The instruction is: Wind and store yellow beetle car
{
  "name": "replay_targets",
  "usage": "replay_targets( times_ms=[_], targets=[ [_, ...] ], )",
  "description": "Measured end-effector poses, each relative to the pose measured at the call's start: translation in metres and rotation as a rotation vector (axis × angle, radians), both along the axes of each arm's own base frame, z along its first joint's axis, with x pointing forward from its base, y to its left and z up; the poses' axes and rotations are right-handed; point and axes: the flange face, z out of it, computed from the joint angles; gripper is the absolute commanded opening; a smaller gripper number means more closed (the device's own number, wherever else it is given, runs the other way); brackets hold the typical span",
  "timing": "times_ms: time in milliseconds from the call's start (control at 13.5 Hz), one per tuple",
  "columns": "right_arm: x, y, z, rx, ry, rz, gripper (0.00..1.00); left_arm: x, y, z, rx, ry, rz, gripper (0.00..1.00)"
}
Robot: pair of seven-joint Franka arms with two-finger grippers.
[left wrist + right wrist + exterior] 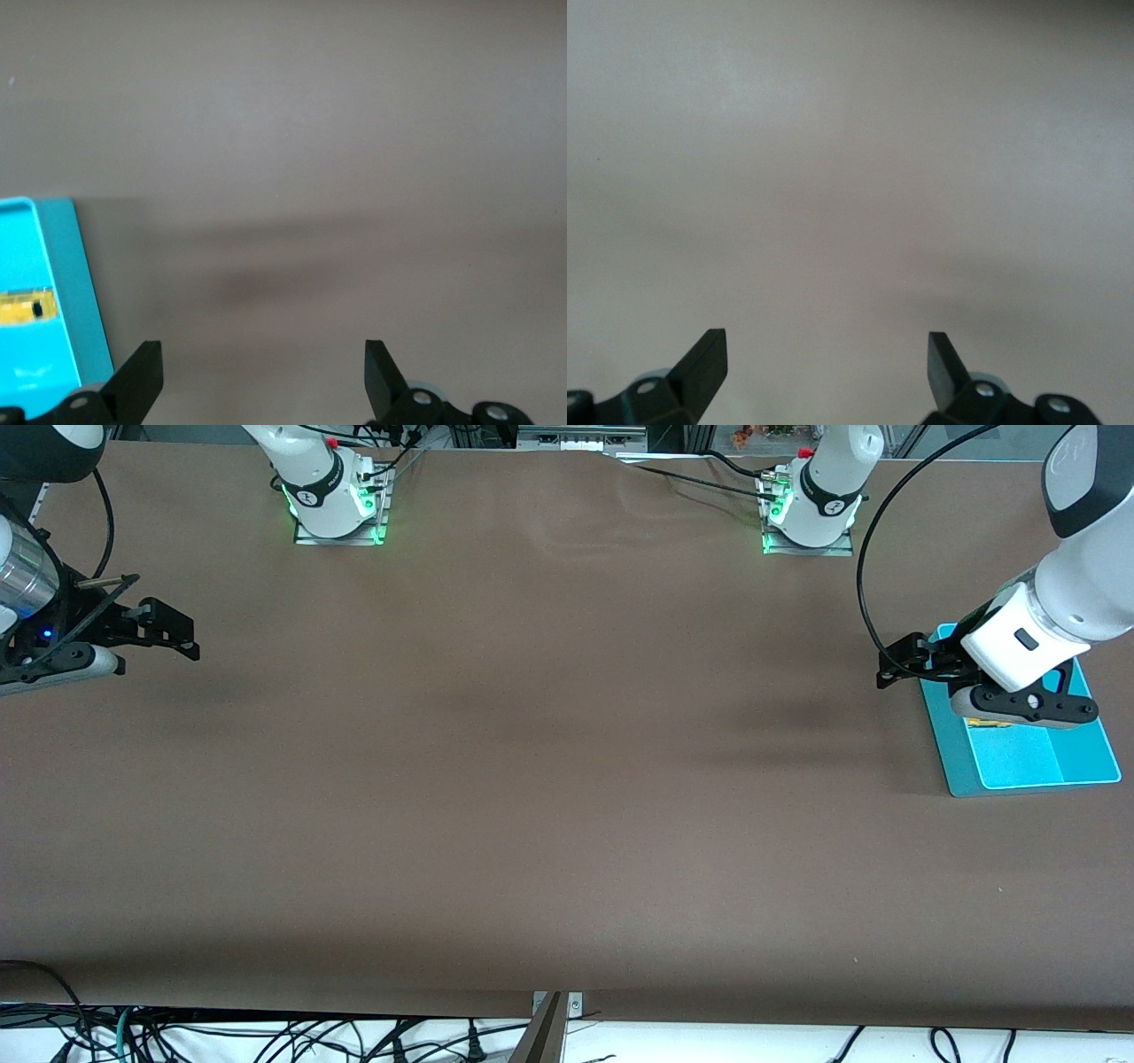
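We find the yellow beetle car [27, 307] lying in the teal tray [1081, 766] at the left arm's end of the worktop [532, 779], so both released, empty hands, left hand [899, 664] and right hand [173, 633], should lift clear without touching the tray.

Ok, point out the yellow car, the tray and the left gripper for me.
yellow car [27, 307]: left wrist view, on its yellow body, lying in the tray.
tray [1094, 744]: front view, on its bare blue rim.
left gripper [263, 376]: left wrist view, midway between its open fingertips.
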Motion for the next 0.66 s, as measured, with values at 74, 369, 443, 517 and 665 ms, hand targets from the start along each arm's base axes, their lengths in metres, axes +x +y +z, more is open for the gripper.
replay_targets(
  times_ms=[74,369,443,517,665],
  targets=[
    [0.000,0.000,0.000,0.000,0.000,0.000,1.00,0.000,0.004,0.000,0.002,0.004,0.017,1.00],
    [0.000,0.000,0.000,0.000,0.000,0.000,1.00,-0.002,0.012,-0.002,0.007,0.028,0.061,1.00],
    [0.000,0.000,0.000,0.000,0.000,0.000,1.00,-0.003,0.012,-0.002,0.009,0.037,0.070,1.00],
    [0.000,0.000,0.000,0.000,0.000,0.000,1.00,-0.003,0.013,-0.002,0.009,0.041,0.076,1.00],
    [0.000,0.000,0.000,0.000,0.001,0.000,1.00,-0.005,0.015,0.001,0.009,0.041,0.080,1.00]
  ],
)
